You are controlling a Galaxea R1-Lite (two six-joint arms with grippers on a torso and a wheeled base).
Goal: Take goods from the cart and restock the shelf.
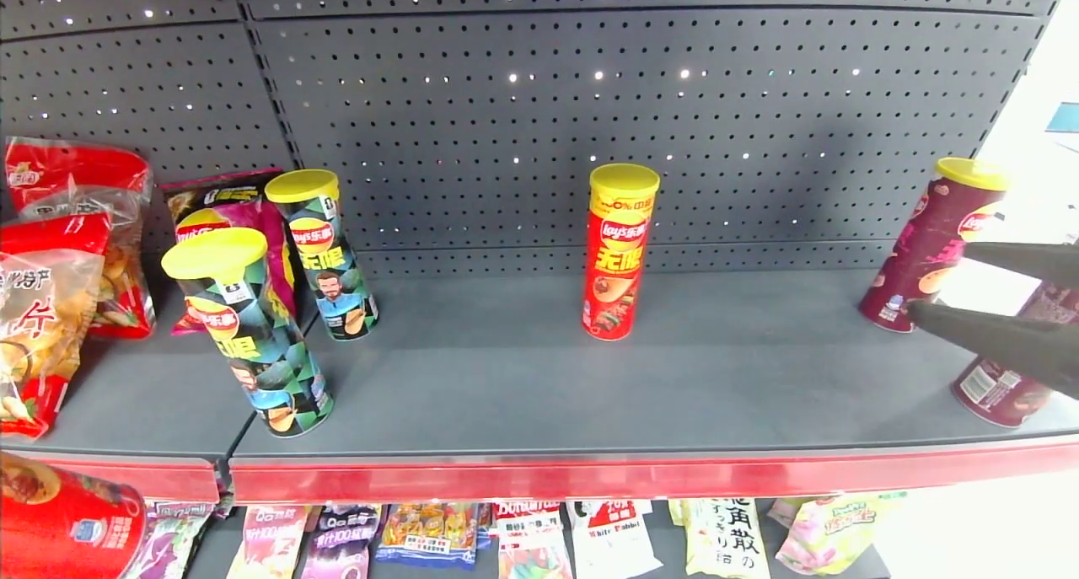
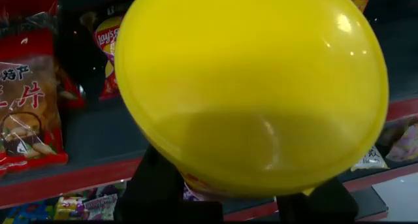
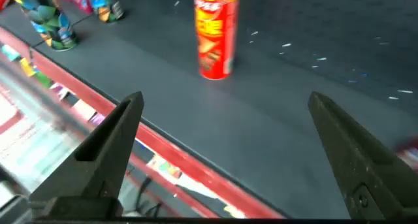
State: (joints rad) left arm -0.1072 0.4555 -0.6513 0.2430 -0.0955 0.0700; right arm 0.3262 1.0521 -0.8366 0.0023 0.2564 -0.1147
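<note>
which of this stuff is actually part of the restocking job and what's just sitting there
Job: yellow-lidded can in the left end effector; open right end effector; maroon cans beside it; grey shelf.
Lying about: snack bags at the shelf's left; packets on the lower shelf.

A red can (image 1: 63,524) with a yellow lid (image 2: 251,87) hangs low at the left, below the grey shelf's (image 1: 539,377) red front edge. A second red can (image 1: 620,254) stands upright mid-shelf.
</note>
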